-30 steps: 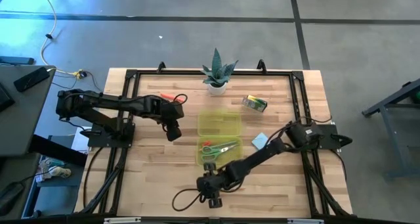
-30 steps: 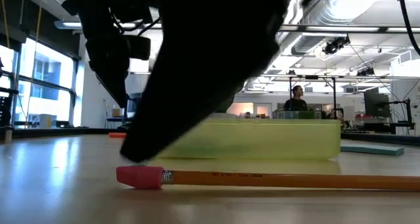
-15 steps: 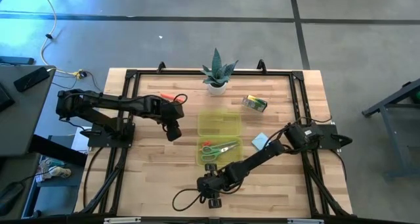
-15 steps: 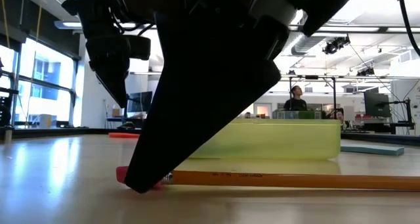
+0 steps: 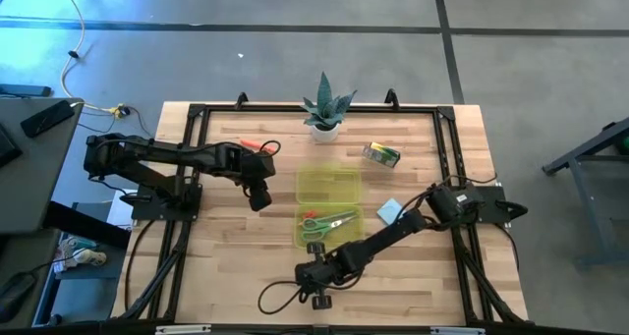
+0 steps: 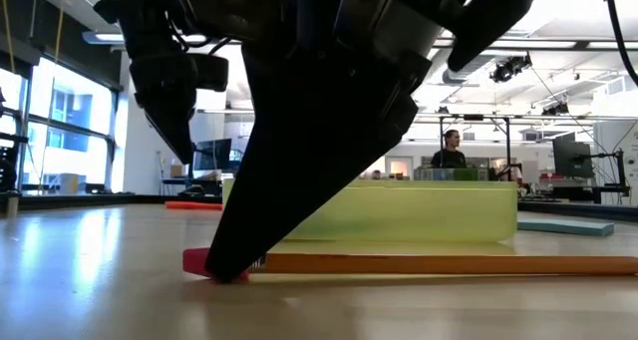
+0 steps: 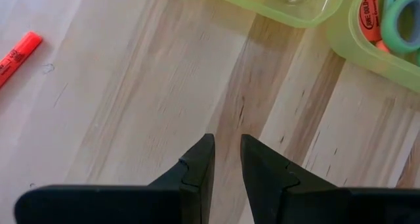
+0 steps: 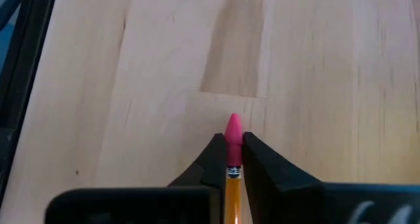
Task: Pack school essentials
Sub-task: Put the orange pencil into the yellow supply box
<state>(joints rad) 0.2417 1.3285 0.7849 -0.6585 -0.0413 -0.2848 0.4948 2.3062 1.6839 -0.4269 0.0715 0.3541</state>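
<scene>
Right gripper (image 8: 233, 159): you have it low at the bench's near edge, arm stretched, jaws closed on the pencil (image 8: 232, 178). Left gripper (image 7: 226, 159): hovering, jaws slightly parted, holding nothing.

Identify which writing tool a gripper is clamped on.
The yellow pencil with the pink eraser, clamped by the right gripper; the orange highlighter lies loose on the table.

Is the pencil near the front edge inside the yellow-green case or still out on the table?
Out. The pencil lies on the table before the case, right gripper shut on its eraser end.
</scene>
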